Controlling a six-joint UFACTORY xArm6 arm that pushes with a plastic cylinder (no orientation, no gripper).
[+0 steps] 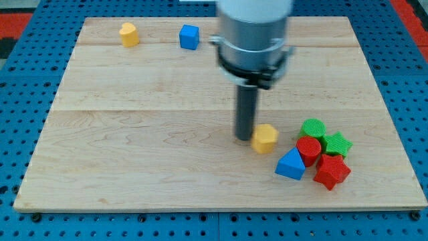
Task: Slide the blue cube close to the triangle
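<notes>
The blue cube (189, 37) sits near the view's top, left of centre, on the wooden board (134, 134). The blue triangle (291, 165) lies at the lower right, touching a red cylinder (309, 149). My tip (244, 138) rests on the board just left of a yellow block (265, 138), touching or almost touching it. The tip is far below and to the right of the blue cube, and left of and slightly above the triangle.
A second yellow block (129, 34) stands at the top left, left of the blue cube. A cluster at the lower right holds a green cylinder (312, 128), a green star (337, 144) and a red star (332, 172). The arm's grey body (254, 33) hangs over the top centre.
</notes>
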